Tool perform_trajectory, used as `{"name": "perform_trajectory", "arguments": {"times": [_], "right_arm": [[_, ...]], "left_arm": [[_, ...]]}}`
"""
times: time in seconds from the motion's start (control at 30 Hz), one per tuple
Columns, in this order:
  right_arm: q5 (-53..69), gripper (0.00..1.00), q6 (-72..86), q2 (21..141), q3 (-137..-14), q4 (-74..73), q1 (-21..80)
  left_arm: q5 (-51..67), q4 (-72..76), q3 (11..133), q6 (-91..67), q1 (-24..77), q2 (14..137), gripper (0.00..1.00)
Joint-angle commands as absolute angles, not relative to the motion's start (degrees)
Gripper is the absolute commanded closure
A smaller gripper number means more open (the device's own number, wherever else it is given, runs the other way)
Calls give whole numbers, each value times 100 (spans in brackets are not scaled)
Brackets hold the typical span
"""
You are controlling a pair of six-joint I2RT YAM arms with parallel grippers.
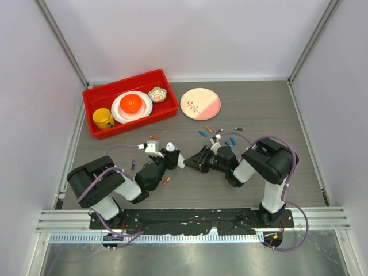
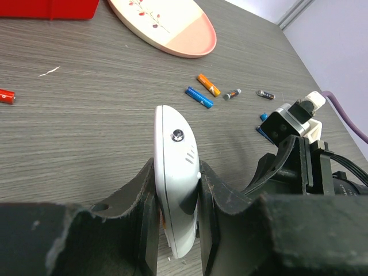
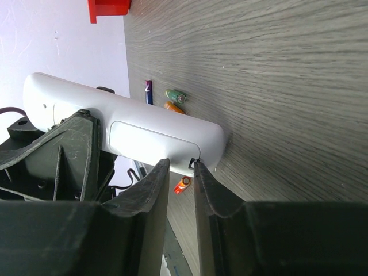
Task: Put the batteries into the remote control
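My left gripper is shut on the white remote control, holding it edge-on just above the table. In the right wrist view the remote control shows its back with a closed cover panel. My right gripper rests its fingertips against that panel's end, a narrow gap between them with nothing in it. Batteries lie loose on the table: a blue one, an orange one, an orange-red one and a green one.
A red bin with a yellow cup, plate and bowls sits at the back left. A pink plate lies beside it. More batteries are scattered behind the grippers.
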State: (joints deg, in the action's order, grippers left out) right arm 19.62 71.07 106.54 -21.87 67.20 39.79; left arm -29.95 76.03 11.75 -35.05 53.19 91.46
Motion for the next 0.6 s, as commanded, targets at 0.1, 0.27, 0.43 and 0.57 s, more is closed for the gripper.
{"name": "perform_trajectory", "arguments": {"times": [0.1, 0.27, 0.43, 0.57], "right_arm": [[2013, 74, 7163, 10521, -2364, 7260, 4052], [2030, 75, 7111, 10433, -2382, 7172, 4043], [2021, 75, 7075, 10310, -2338, 7093, 4034], [2013, 76, 7031, 10248, -2303, 7031, 4034]], "left_arm": [[-2909, 7963, 1151, -3366, 5440, 9246, 100], [-2953, 7963, 1134, -3288, 5484, 9255, 100], [-3032, 7928, 1134, -3173, 5519, 9272, 100], [-3138, 7831, 1160, -2989, 5634, 9299, 100]]}}
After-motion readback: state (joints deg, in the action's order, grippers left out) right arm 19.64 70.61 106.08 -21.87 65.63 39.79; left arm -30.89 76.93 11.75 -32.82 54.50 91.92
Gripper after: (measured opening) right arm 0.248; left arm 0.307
